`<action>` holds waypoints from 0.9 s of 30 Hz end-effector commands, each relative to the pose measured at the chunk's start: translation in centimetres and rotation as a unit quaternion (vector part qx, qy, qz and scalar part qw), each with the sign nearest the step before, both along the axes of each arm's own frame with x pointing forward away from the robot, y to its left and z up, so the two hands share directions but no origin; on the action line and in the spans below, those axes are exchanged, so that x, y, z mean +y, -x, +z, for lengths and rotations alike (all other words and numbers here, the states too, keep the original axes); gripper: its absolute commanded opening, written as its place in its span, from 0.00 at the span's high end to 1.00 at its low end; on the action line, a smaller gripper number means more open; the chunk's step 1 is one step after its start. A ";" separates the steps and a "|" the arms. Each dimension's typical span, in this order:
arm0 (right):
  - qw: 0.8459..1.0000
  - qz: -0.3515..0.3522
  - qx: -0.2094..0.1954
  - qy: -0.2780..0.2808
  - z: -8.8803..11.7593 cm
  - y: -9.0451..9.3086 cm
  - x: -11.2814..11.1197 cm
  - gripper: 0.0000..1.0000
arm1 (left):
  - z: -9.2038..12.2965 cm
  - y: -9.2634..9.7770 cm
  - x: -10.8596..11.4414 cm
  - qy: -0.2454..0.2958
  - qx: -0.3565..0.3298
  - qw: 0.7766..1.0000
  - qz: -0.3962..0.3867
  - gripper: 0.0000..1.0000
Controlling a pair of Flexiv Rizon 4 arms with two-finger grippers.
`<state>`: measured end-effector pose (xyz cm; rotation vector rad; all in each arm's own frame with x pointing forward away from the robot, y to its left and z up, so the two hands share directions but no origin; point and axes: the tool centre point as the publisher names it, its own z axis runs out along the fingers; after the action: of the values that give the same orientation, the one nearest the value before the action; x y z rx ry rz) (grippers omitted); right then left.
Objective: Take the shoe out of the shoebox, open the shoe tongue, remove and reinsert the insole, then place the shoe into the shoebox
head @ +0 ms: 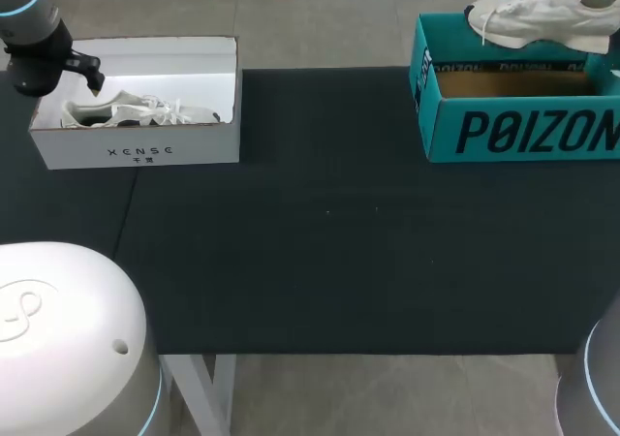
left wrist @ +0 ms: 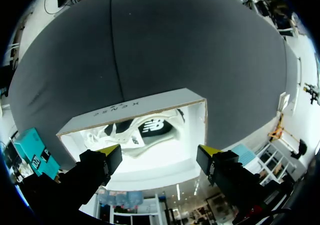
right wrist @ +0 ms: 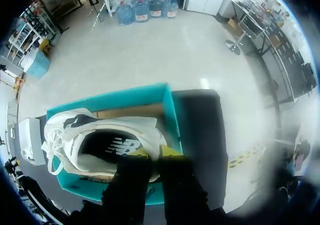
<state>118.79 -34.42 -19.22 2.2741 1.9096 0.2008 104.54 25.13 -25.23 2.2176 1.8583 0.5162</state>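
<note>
Counter (head: 320, 262): dark mat. Left side: white box (head: 136, 150), a second shoe (head: 136, 111) lying inside. The left gripper (left wrist: 159, 157) hangs over it, jaws wide and empty. Far right: right gripper (right wrist: 152, 157), jaws pinched on the collar of the shoe (right wrist: 100, 135), holding it just above the teal shoebox (head: 513, 126). Likely the lift-out step; tongue, insole and return appear not yet done.

A white sneaker (head: 547, 17) with a dark lining is hanging sole-down just above the open teal shoebox (head: 523, 126) at the far right, its laced end pointing left. A second white sneaker (head: 136, 111) is standing sole-down inside the open white shoebox (head: 145, 150) at the far left.
</note>
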 end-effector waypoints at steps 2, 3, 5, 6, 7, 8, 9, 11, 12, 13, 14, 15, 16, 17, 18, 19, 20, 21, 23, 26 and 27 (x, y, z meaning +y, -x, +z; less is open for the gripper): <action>0.997 0.008 -0.077 0.019 7.6 7.8 1.9 1.00 | 0.0 0.0 0.0 -0.001 0.000 1.000 0.000 0.00; 0.997 0.009 -0.079 0.020 8.2 8.5 2.1 1.00 | 0.0 0.0 0.0 -0.001 0.000 1.000 0.000 0.00; 0.996 0.009 -0.089 0.021 9.1 10.0 2.6 1.00 | 0.0 0.0 0.0 -0.001 0.000 1.000 0.000 0.00; 0.996 0.006 -0.091 0.021 9.5 10.8 2.8 1.00 | 0.0 0.0 0.0 -0.001 0.000 1.000 0.000 0.00; 0.995 0.006 -0.093 0.017 9.8 11.5 3.0 1.00 | 0.0 0.0 0.0 -0.001 0.000 1.000 0.000 0.00; 0.995 0.005 -0.095 0.015 10.1 12.4 3.3 1.00 | 0.0 0.0 0.0 -0.001 0.000 1.000 0.000 0.00; 0.995 0.002 -0.099 0.019 10.3 13.3 3.7 1.00 | 0.0 0.0 0.0 -0.001 0.000 1.000 0.000 0.00; 0.994 -0.001 -0.104 0.017 10.8 15.5 4.5 1.00 | 0.0 0.0 0.0 -0.001 0.000 1.000 0.000 0.00; 0.994 -0.005 -0.110 0.014 11.0 16.7 5.0 1.00 | 0.0 0.0 0.0 -0.001 0.000 1.000 0.000 0.00; 0.993 -0.008 -0.115 0.015 11.2 18.0 5.5 1.00 | 0.0 0.0 0.0 -0.001 0.000 1.000 0.000 0.00; 0.992 -0.012 -0.121 0.018 11.3 19.2 6.2 1.00 | 0.0 0.0 0.0 -0.001 0.000 1.000 0.000 0.00; 0.992 -0.015 -0.126 0.021 11.4 20.2 6.8 1.00 | 0.0 0.0 0.0 -0.001 0.000 1.000 0.000 0.00; 0.991 -0.017 -0.129 0.022 11.3 21.2 7.3 1.00 | 0.0 0.0 0.0 -0.001 0.000 1.000 0.000 0.00; 0.991 -0.018 -0.131 0.022 11.2 22.3 8.0 1.00 | 0.0 0.0 0.0 -0.001 0.000 1.000 0.000 0.00; 0.990 -0.022 -0.135 0.027 11.1 23.4 8.7 1.00 | 0.0 0.0 0.0 -0.001 0.000 1.000 0.000 0.00; 0.990 -0.024 -0.139 0.030 10.8 24.5 9.4 1.00 | 0.0 0.0 0.0 -0.001 0.000 1.000 0.000 0.00; 0.989 -0.026 -0.140 0.031 10.5 25.5 10.0 1.00 | 0.0 0.0 0.0 -0.001 0.000 1.000 0.000 0.00; 0.989 -0.028 -0.143 0.029 10.1 26.4 10.6 1.00 | 0.0 0.0 0.0 -0.001 0.000 1.000 0.000 0.00; 0.988 -0.036 -0.147 0.034 9.3 28.2 11.7 1.00 | 0.0 0.0 0.0 -0.001 0.000 1.000 0.000 0.00; 0.988 -0.040 -0.150 0.028 8.3 30.5 13.2 1.00 | 0.0 0.0 0.0 -0.001 0.000 1.000 0.000 0.00; 0.987 -0.042 -0.155 0.023 8.0 31.3 13.7 1.00 | 0.0 0.0 0.0 -0.001 0.000 1.000 0.000 0.00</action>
<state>95.87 -23.10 -9.92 2.4818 1.9157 0.0089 104.54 25.13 -25.23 2.2175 1.8584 0.5162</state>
